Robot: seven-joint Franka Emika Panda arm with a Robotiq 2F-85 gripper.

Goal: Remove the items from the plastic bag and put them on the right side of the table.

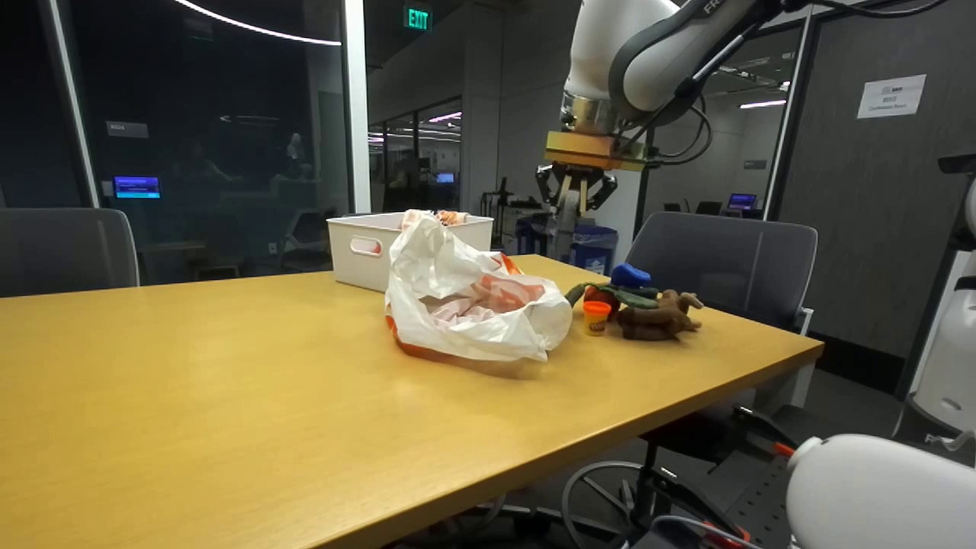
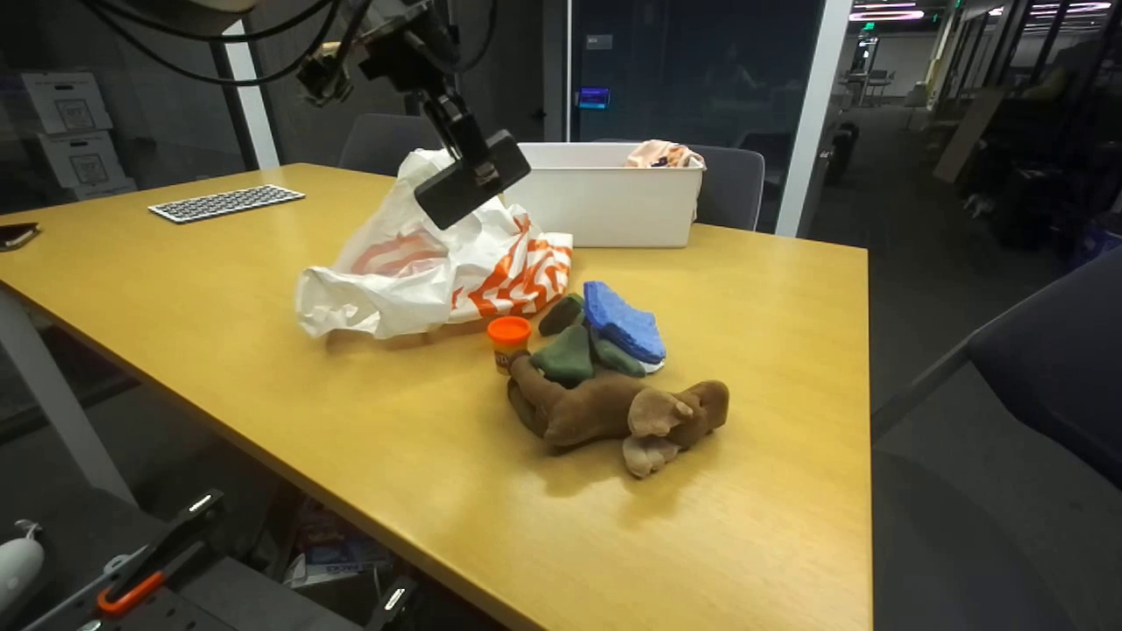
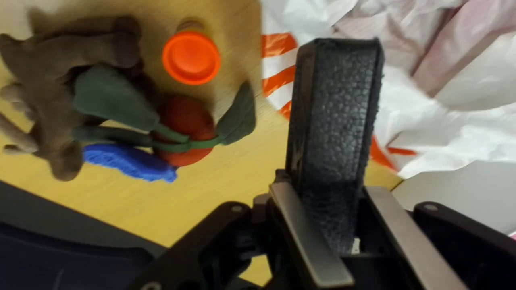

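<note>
My gripper (image 1: 575, 200) is shut on a black block with a textured face, like an eraser (image 2: 473, 180). It holds the block in the air above the table; the block also shows between the fingers in the wrist view (image 3: 336, 112). The white plastic bag (image 2: 394, 289) with orange stripes lies crumpled with its mouth open; what is deep inside is hidden. Beside it lie a brown plush toy (image 2: 605, 412), a small tub with an orange lid (image 2: 508, 337), a red round thing with green leaves (image 3: 187, 121), and a blue sponge-like piece (image 2: 624, 324).
A white bin (image 2: 614, 206) with a patterned cloth (image 2: 664, 154) stands behind the bag. A keyboard (image 2: 226, 203) and a dark flat object (image 2: 17, 235) lie farther along the yellow table (image 2: 754, 543). Chairs (image 1: 724, 267) stand at the table edges.
</note>
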